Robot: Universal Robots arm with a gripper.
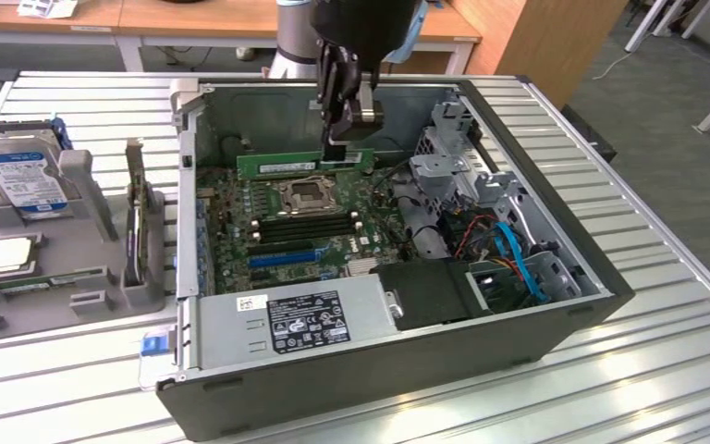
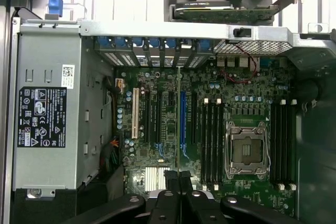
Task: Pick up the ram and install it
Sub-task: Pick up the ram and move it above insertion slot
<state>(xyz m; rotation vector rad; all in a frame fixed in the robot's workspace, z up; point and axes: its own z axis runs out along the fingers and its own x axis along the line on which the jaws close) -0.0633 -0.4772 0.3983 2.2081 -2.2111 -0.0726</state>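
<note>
**Over the open case: ram held, not yet seated**

Between the fingers of the gripper (image 1: 345,146), pinched tight near one end, hangs the ram (image 1: 299,165). The rest of the stick reaches out level to one side of the tool, standing on its long edge. It sits clear above the board (image 1: 368,222) inside the case (image 1: 454,361), to one side of the socket (image 1: 306,194), and seems to touch nothing.

In the wrist view the gripper (image 2: 178,198) looks straight down on the board, with black slots (image 2: 211,140) below it on either side of the socket (image 2: 245,150). They all look empty.

By my reading the pick-up is done and the step in hand is the carry to a slot; nothing is installed. Which slot lies under the stick I cannot tell.

Seating would call for the stick to run parallel to one slot and sit squarely over it, with the notch matched to the key and the end clips open. The press should then go straight down. Because the hold is off-centre, the free end may ride high or tip.
</note>
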